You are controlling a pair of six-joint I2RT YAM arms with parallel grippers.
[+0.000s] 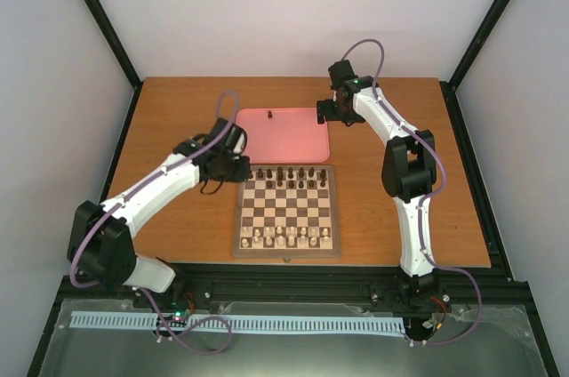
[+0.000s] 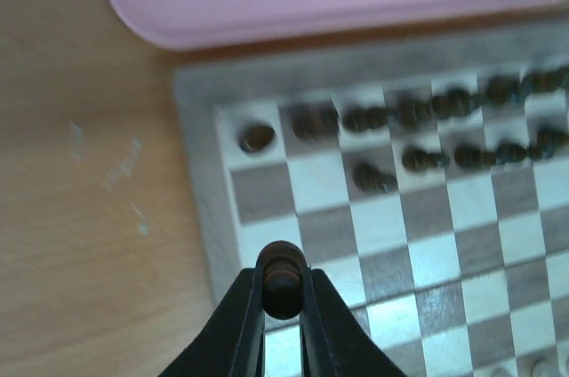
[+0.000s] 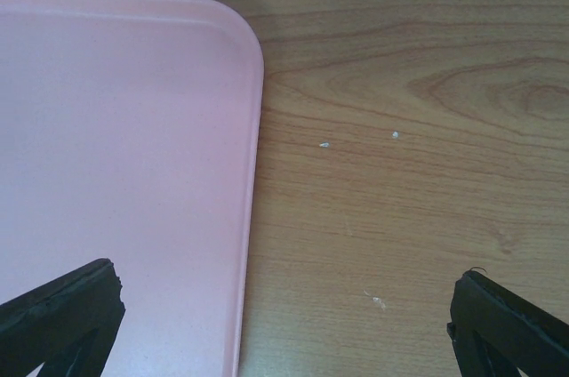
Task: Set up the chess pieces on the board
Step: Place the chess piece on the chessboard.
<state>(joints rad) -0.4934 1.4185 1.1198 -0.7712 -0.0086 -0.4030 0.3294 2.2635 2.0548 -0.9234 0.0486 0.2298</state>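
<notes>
1. Held piece (image 2: 281, 263): dark and clamped between the tips of the left gripper (image 2: 283, 295). It hangs over the board's (image 1: 286, 252) far-left corner, about level with the dark rows. Its long axis seems to run along the fingers. The view is blurred, so I cannot tell which end is the head.
2. Dark pieces (image 1: 289, 174): these stand upright in the two far rows of the board, the side next to the tray (image 1: 298, 141). In the left wrist view they look like leaning blobs, and the nearest one (image 2: 373, 178) is in the second row.
3. A lone pawn (image 1: 270, 114) stands upright near the tray's far edge, well apart from the board.
4. Pale pieces (image 1: 289, 235) fill the two near rows, with open squares between them and the dark rows.
5. The tray's near edge lies just beside the board's far border, and both rest on the table (image 1: 178, 208).
6. Left arm: stretches forward and to the right, with the wrist at the board's far-left corner and the fingers angled down at the board.
7. Right gripper (image 3: 284, 328): fingers spread wide with nothing between them, above the tray's corner where the tray meets bare wood. The right arm bends at the elbow and reaches left to the tray's far-right corner.
</notes>
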